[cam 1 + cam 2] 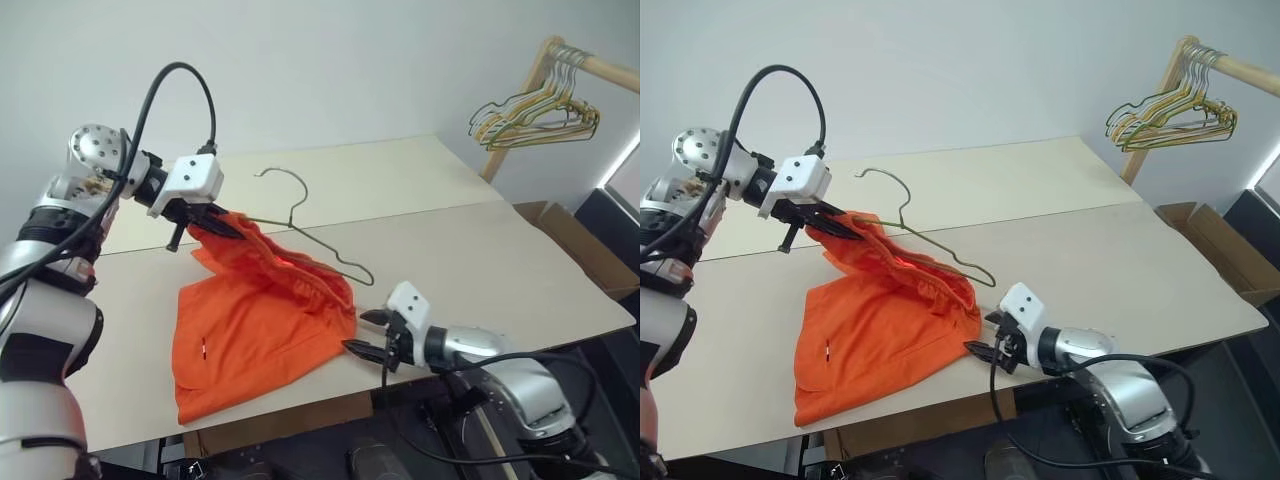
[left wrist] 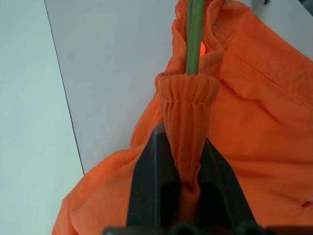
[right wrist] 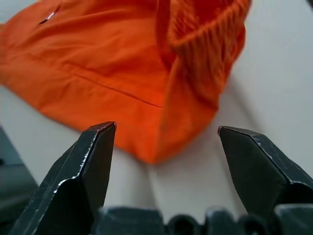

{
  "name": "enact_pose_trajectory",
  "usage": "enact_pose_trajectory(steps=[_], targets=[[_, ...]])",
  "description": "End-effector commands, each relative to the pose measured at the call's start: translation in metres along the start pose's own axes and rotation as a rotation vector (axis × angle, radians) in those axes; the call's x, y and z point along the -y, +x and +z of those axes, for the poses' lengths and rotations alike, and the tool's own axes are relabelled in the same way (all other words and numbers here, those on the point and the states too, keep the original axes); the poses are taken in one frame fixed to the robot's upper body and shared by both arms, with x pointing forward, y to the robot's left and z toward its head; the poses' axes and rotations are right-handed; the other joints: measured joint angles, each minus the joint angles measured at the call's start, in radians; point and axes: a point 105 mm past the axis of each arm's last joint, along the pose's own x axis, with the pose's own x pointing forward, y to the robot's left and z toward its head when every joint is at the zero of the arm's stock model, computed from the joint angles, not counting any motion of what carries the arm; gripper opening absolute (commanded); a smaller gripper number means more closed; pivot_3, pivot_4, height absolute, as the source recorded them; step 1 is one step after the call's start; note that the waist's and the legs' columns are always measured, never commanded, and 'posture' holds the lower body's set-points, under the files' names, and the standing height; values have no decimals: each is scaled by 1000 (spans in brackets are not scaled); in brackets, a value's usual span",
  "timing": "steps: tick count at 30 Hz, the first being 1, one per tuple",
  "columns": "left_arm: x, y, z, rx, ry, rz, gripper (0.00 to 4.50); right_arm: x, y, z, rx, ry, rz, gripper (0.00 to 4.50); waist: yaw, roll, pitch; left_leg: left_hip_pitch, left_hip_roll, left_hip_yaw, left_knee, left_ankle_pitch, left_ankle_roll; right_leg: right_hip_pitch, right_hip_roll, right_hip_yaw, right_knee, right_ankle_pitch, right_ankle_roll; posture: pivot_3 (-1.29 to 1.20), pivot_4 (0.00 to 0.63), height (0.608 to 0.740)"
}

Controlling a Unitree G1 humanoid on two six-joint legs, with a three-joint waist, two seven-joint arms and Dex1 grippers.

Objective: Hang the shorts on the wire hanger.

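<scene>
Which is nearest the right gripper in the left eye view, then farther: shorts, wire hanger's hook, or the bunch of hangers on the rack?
From the open right gripper at the table's near edge:
1. Shorts, just to its left.
2. Wire hanger's hook, farther back, above the table.
3. Bunch of hangers, far right on the rack.

Item count. One pair of orange shorts [image 1: 262, 330], lying just ahead of my right pincer [image 1: 367, 333] and pinched at the waistband by my left pincer [image 1: 213, 222]. One olive-grey wire hanger [image 1: 305, 232], threaded through that waistband beside my left pincer. One bunch of coloured hangers [image 1: 540, 117] on one wooden rack [image 1: 590, 68], far beyond my right pincer; I cannot count the hangers. Two cardboard boxes [image 1: 575, 245]. My pincers: two.
</scene>
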Motion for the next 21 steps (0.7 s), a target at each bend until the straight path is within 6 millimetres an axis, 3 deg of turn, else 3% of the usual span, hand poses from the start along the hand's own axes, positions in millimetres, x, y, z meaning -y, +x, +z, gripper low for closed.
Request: enact_pose_trajectory(steps=[1,2,5,12,13,15,21], targets=[[-5,-10,12,35,32,38,0,15,7,20,77,-25,-67,3875,3,0,0,0,0,0,1,0,0,0,0,0,0,0,0,-196,0,740],[-4,-10,11,36,32,38,0,17,9,21,81,-17,-73,3875,4,0,0,0,0,0,1,0,0,0,0,0,0,0,0,-196,0,740],[-4,-11,10,37,29,40,0,20,14,21,79,30,-72,3272,6,0,0,0,0,0,1,0,1,0,0,0,1,0,0,-195,0,740],[-2,-15,9,49,17,52,0,23,15,6,24,88,-85,964,4,0,0,-1,0,0,2,0,1,0,0,0,2,0,0,-192,0,740],[-1,-15,9,57,14,54,0,26,14,6,32,98,-92,476,4,0,0,-1,0,0,2,0,1,0,0,0,2,0,1,-188,0,740],[0,-17,10,69,13,52,0,30,10,9,51,123,-95,27,4,0,0,-1,0,0,2,0,1,0,0,0,2,0,1,-189,0,740],[7,-21,5,58,17,45,0,41,-10,19,108,318,24,27,5,0,0,0,0,-1,2,0,1,1,0,0,3,0,1,-194,0,740]])
